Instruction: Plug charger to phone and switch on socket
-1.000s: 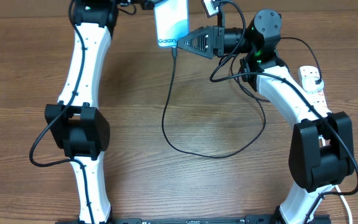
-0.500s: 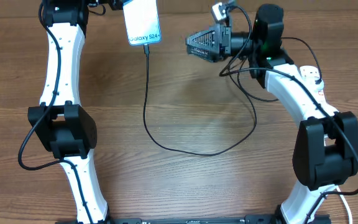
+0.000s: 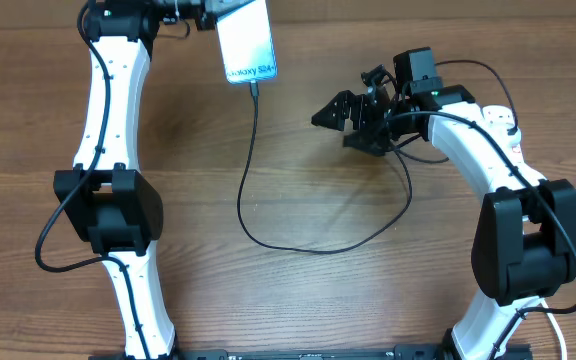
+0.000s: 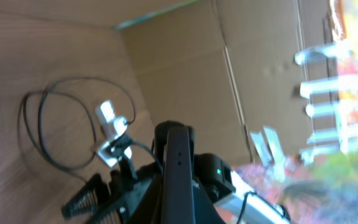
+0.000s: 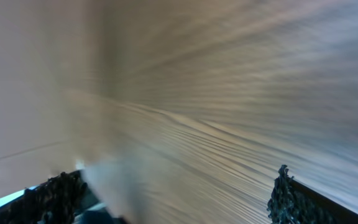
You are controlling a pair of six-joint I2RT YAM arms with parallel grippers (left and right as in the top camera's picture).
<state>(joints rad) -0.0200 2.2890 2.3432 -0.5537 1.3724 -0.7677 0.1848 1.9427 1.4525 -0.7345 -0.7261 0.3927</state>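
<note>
Phone (image 3: pixel 245 42), where is it?
– Raised at the far edge of the worktop (image 3: pixel 298 300), clamped in your left hand (image 3: pixel 211 12), with the charger (image 3: pixel 241 200) plugged into its lower end.
– And your right hand (image 3: pixel 328 117)?
– Fingers (image 5: pixel 55 193) spread wide, holding nothing. The socket (image 3: pixel 505 128) lies at the right, beside that arm.

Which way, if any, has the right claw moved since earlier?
Yes: the right claw dropped down the image, now level with the power strip.
</note>
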